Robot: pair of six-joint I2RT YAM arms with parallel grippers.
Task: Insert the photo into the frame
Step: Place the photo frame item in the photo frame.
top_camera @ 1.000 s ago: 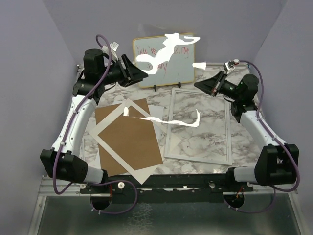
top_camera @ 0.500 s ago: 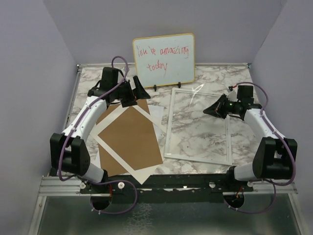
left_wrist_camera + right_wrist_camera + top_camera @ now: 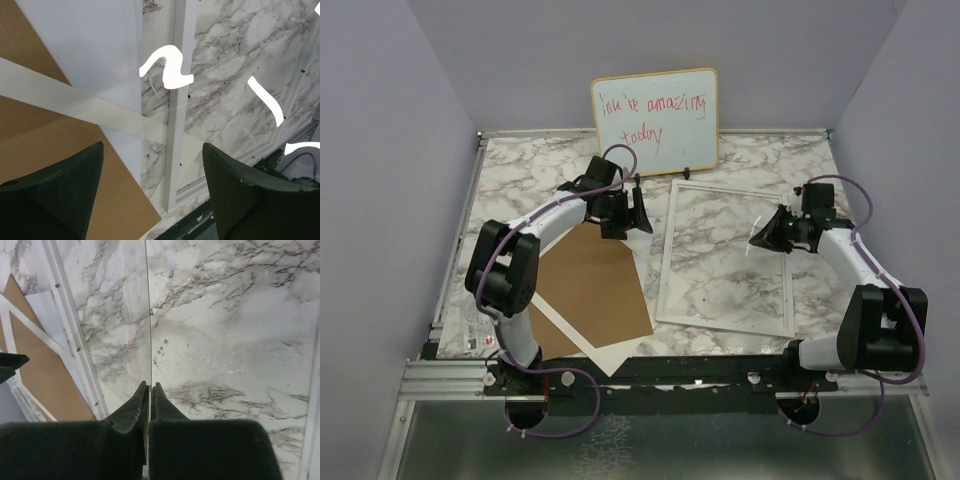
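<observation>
Left gripper [image 3: 636, 214]: released, jaws spread wide and holding nothing. It hangs at picture centre in the top view, over the frame's left rim.
Right gripper [image 3: 149, 388]: clenched on the edge of a thin clear pane [image 3: 148, 340], which the wrist view shows edge-on. In the top view it is right of centre, over the right half of the frame.
Photo [image 3: 85, 45]: white back up, flat on the desk [image 3: 520, 180], in the upper left of the left wrist view. It lies just beside the frame's left rim and partly under the white mat [image 3: 75, 95]. It is below the open left gripper, and neither finger touches it.
Frame [image 3: 663, 270]: white rim flat on the desk, right of centre.
Backing board [image 3: 595, 285]: brown, under the mat, lower left.
Whiteboard [image 3: 655, 115]: upright at top centre, with red handwriting.
</observation>
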